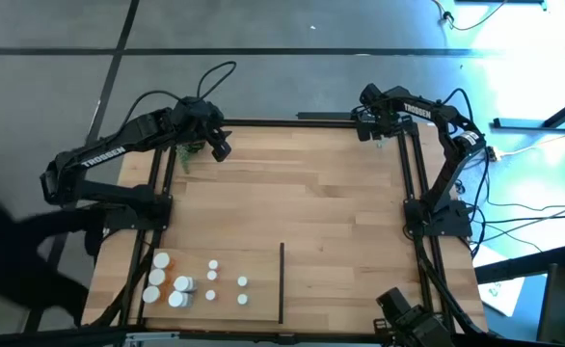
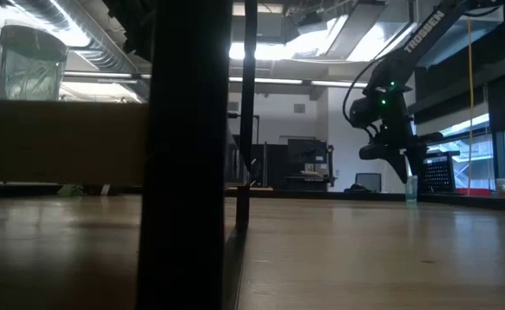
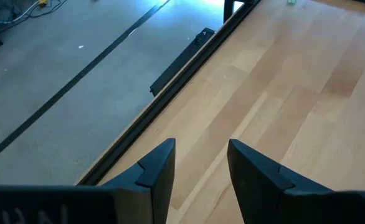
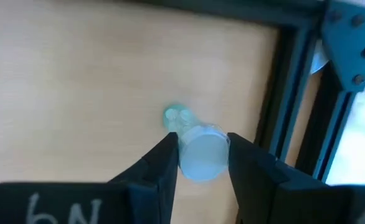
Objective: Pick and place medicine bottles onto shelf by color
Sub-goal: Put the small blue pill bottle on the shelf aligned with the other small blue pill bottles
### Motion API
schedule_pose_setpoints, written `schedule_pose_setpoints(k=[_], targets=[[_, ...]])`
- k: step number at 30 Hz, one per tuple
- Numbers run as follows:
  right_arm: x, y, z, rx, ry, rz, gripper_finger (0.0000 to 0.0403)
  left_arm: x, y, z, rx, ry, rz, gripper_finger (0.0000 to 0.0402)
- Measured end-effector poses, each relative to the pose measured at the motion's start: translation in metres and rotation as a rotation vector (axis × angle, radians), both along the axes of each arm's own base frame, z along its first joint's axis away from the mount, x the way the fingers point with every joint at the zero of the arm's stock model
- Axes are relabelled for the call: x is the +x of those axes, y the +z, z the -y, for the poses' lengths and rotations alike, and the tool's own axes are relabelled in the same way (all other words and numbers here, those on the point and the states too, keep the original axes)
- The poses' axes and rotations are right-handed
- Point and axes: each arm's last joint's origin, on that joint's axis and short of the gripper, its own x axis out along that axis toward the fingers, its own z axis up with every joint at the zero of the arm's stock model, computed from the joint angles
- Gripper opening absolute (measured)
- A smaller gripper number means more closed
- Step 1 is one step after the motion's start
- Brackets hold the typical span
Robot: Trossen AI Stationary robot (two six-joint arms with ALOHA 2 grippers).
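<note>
Medicine bottles (image 1: 181, 285) stand clustered at the near left corner of the light-wood shelf (image 1: 302, 183), left of the thin black divider strip (image 1: 282, 281). The bigger ones, white-capped with at least one orange body among them, crowd close together by the left rail; several smaller white caps stand a little to their right, each apart from the next, with bare board between them and the strip.

At the far left corner the left gripper (image 1: 221, 149) hangs over the board just inside the rail. In its wrist view the fingers (image 3: 159, 168) are spread apart with only bare wood between them.

At the far right corner the right gripper (image 1: 379, 134) sits just inside the black rail (image 1: 406, 173). Its wrist view shows one small bottle (image 4: 201, 151) with a pale round cap between the two fingers (image 4: 159, 163), which flank it closely on both sides; whether they press on it I cannot tell. In the low view that gripper (image 2: 405, 170) points down at the board's far edge, a small pale bottle (image 2: 411, 188) at its tip.
</note>
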Motion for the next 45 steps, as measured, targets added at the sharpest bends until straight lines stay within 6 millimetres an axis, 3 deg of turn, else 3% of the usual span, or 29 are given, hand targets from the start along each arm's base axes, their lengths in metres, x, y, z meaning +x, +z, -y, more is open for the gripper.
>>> schedule_pose_setpoints(k=[7, 13, 20, 25, 32, 38, 45], targets=[[0.019, 0.018, -0.004, 0.015, 0.113, 0.002, 0.0127, 0.0, 0.0, 0.0, 0.0, 0.0, 0.0, 0.014], [0.054, 0.048, -0.013, -0.018, 0.297, 0.036, 0.0126, 0.0, 0.0, 0.0, -0.001, 0.0, -0.001, 0.014], [0.115, 0.087, -0.05, -0.012, 0.733, 0.213, 0.0126, -0.001, -0.001, 0.0, -0.005, -0.001, -0.01, 0.014], [0.152, 0.103, -0.087, -0.038, 1.088, 0.291, 0.0126, -0.001, -0.001, 0.0, -0.006, 0.0, -0.01, 0.014], [0.183, 0.11, -0.119, -0.141, 1.239, 0.359, 0.0126, 0.0, -0.001, 0.0, -0.005, 0.0, -0.01, 0.014], [0.203, 0.113, -0.126, -0.271, 1.28, 0.443, 0.0126, 0.0, -0.001, 0.0, -0.005, 0.0, -0.01, 0.014], [0.233, 0.08, -0.129, -0.234, 1.344, 0.509, 0.0126, 0.0, -0.001, 0.0, -0.005, -0.001, -0.01, 0.014]])
